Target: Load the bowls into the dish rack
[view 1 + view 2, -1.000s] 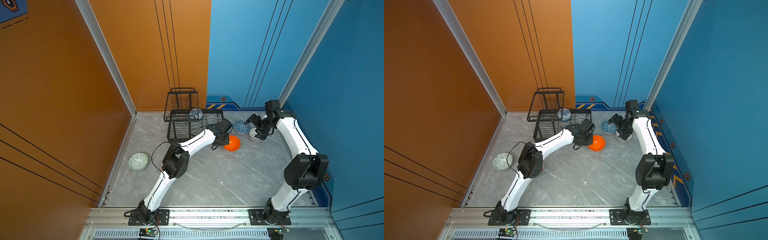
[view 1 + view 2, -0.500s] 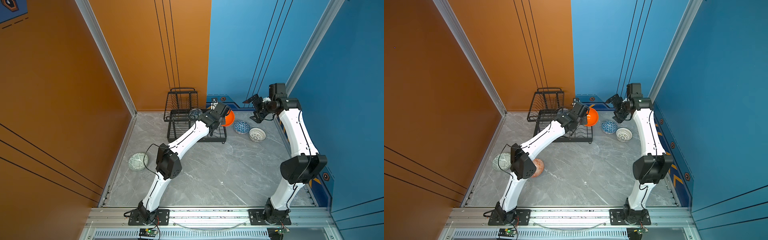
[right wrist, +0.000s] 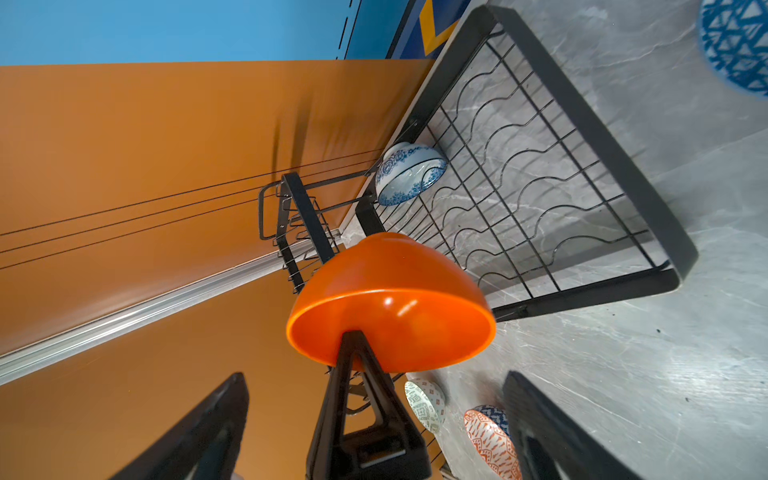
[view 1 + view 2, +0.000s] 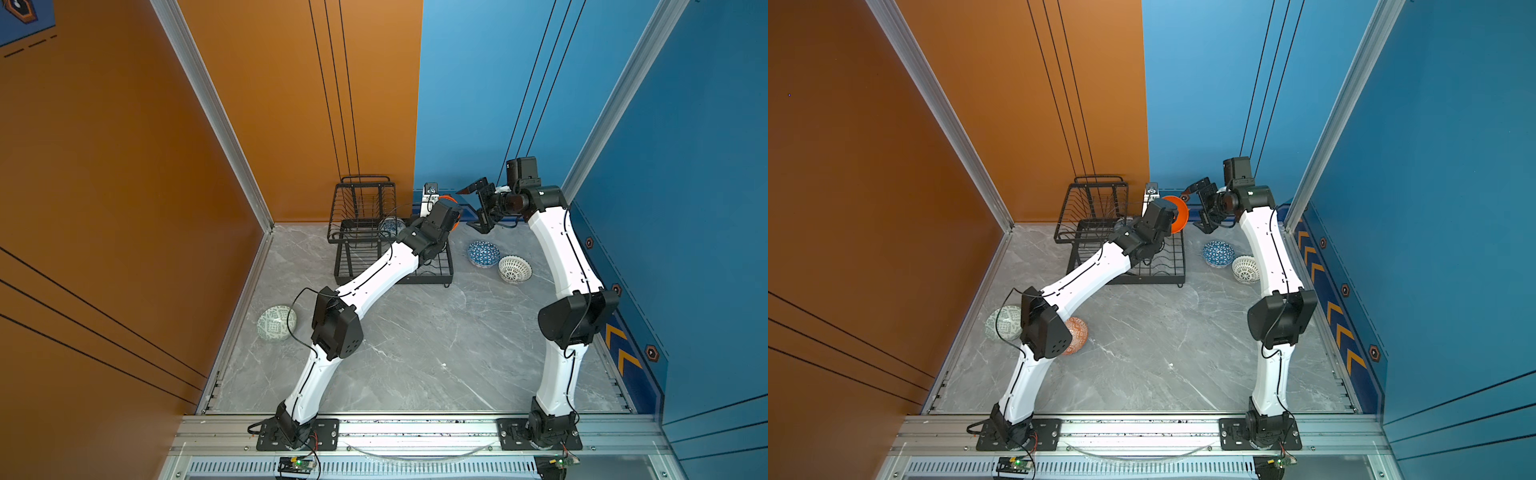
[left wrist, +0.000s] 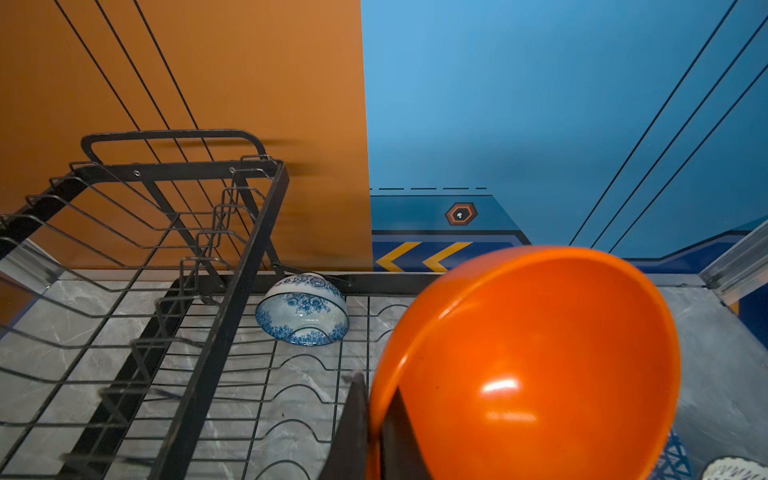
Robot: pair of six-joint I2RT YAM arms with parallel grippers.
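Six bowls are in view. Farthest left, well behind the left claw and out past that arm's elbow, the pale green bowl [image 4: 276, 323] lies on the grey tabletop [image 4: 415, 357]. The orange-white bowl [image 4: 1077, 334] is just beside it, partly hidden by the elbow in a top view.

Next comes the dish rack [image 4: 360, 232], black wire, standing to the left of and beneath the left claw. The blue-white floral bowl [image 5: 302, 309] is already in the rack. It leans on its side in the wavy lower tray at the far edge, just beside the raised basket, ahead and to the left of the left claw.

The left claw [image 5: 376, 419] is clenched on the rim of the plain orange bowl [image 4: 1177, 214], one finger inside and one outside. It holds the bowl tipped on edge in the air above the right end of the lower tray. The wrist views show a gap between this bowl and the wires.

Just to its right, the right claw [image 4: 476, 208] is raised at about the same height. Its jaws are spread wide with nothing between them, and it points at the orange bowl, near it but apart.

Below the right claw and nearer the camera, the blue-white triangle bowl [image 4: 483, 254] sits on the tabletop outside the rack. The white lattice bowl [image 4: 514, 269] is just beside it on the right.
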